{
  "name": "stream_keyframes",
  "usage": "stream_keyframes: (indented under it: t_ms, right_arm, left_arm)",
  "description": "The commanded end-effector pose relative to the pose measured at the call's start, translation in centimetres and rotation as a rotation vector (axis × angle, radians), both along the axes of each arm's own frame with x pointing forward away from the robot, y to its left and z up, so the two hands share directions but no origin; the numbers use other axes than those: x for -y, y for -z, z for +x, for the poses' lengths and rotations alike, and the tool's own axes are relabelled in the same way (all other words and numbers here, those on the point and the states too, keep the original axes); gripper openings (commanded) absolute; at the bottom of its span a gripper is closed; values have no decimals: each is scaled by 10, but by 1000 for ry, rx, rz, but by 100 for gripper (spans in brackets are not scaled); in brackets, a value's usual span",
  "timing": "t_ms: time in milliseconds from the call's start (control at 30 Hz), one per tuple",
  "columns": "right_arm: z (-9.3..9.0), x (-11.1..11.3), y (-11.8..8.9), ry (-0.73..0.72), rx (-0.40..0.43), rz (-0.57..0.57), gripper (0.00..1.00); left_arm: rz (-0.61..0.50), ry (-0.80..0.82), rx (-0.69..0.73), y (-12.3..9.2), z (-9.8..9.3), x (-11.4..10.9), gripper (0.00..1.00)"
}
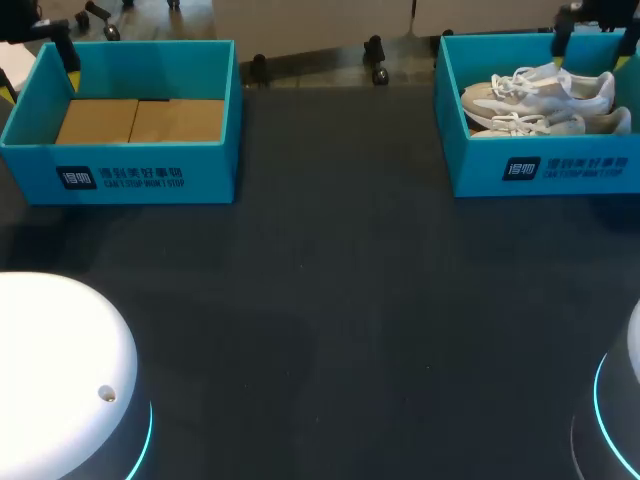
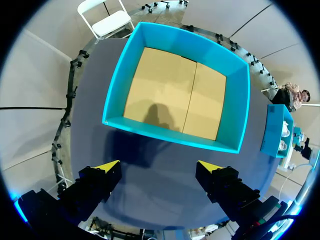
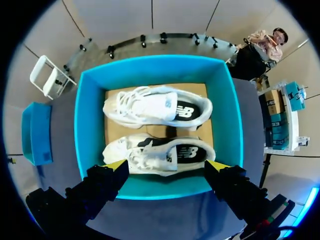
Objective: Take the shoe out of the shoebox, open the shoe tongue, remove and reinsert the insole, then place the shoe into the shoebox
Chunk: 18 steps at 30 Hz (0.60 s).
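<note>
Two white shoes (image 1: 540,95) are lying side by side inside the teal shoebox (image 1: 590,170) at the surface's (image 1: 330,300) far right. The right hand (image 3: 166,165) is hanging above them, fingers spread, gripping nothing. The left hand (image 2: 159,165) is hovering, released, over a second teal box (image 1: 130,175). Both boxes are showing black print on their fronts.

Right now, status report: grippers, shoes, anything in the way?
Left gripper open by empty shoebox. Right gripper open above white shoes in the other shoebox. Nothing blocking.
</note>
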State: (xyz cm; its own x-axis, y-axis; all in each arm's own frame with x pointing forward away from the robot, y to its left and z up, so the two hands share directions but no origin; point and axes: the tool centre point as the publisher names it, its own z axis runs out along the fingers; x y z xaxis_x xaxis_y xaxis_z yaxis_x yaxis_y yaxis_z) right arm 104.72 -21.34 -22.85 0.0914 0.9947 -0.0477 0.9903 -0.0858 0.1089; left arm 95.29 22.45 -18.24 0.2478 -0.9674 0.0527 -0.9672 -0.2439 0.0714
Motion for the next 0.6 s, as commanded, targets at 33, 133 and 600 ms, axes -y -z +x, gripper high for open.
stream_keyframes:
  t_ms: [33, 133, 600]
  right_arm:
    - [-29, -12, 4, -10, 32, 11, 100]
    - [-43, -19, 7, -8, 26, 20, 100]
    - [-93, -38, 3, -10, -2, 17, 100]
  left_arm:
    - [1, 0, 1, -1, -1, 0, 100]
    - [1, 0, 1, -1, -1, 0, 100]
    - [1, 0, 1, -1, -1, 0, 100]
